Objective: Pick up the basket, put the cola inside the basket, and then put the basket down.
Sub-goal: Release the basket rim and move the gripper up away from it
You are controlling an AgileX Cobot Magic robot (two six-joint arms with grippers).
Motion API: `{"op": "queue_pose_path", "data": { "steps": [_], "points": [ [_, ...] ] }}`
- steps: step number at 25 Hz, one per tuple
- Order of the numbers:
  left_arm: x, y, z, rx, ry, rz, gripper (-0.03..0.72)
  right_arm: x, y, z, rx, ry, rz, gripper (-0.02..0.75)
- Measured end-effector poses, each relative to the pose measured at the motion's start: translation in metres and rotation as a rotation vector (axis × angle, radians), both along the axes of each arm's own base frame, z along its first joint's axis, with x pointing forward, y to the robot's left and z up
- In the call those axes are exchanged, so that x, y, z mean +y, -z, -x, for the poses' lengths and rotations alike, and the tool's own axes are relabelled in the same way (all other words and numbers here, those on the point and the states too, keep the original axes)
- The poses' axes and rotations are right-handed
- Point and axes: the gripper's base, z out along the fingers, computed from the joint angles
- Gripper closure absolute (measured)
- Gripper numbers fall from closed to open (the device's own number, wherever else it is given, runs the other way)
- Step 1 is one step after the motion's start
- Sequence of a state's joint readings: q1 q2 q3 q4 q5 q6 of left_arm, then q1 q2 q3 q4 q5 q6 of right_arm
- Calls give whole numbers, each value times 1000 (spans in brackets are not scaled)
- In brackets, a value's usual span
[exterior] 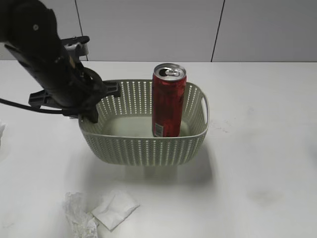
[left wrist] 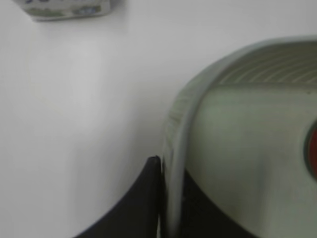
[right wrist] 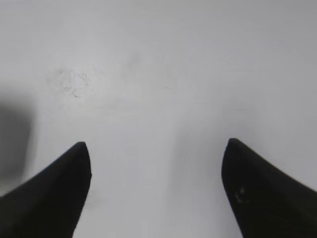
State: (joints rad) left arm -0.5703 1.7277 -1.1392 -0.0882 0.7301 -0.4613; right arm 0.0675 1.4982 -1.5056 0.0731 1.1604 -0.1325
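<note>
The pale green perforated basket (exterior: 143,148) is at the middle of the white table. The red cola can (exterior: 168,101) stands upright inside it, toward its right half. My left gripper (exterior: 91,111) is shut on the basket's left rim; the left wrist view shows its dark fingers (left wrist: 171,198) pinching the rim (left wrist: 178,139) from both sides, with a sliver of red can (left wrist: 312,153) at the right edge. My right gripper (right wrist: 156,148) is open and empty over bare table, outside the exterior view.
Crumpled white tissue or wrappers (exterior: 99,210) lie on the table in front of the basket at the lower left. A white-and-blue carton (left wrist: 64,9) shows at the top left of the left wrist view. A faint smudge (right wrist: 72,82) marks the table under my right gripper.
</note>
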Motion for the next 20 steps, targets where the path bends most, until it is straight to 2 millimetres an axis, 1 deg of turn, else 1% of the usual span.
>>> {"op": "queue_pose_path", "data": {
  "steps": [2,5,7,9,12,16,20],
  "points": [
    [-8,-2,-13,-3,2,3,687,-1,-4,24,-48,1,-12,123],
    [-22,-5,-33,-9,4,9,687,-3,-2,60,-107,4,-28,126],
    [-31,-6,-48,-25,6,19,687,-4,5,82,-139,7,-31,134],
    [-41,-12,-64,-54,6,38,687,-6,17,107,-169,12,-34,140],
    [-54,-13,-83,-77,15,50,687,-9,34,140,-227,18,-39,144],
    [-64,-1,-99,-64,25,36,687,-12,57,179,-273,20,-33,145],
    [-67,18,-104,-38,29,9,687,-15,77,214,-325,19,-34,146]
  ]
}}
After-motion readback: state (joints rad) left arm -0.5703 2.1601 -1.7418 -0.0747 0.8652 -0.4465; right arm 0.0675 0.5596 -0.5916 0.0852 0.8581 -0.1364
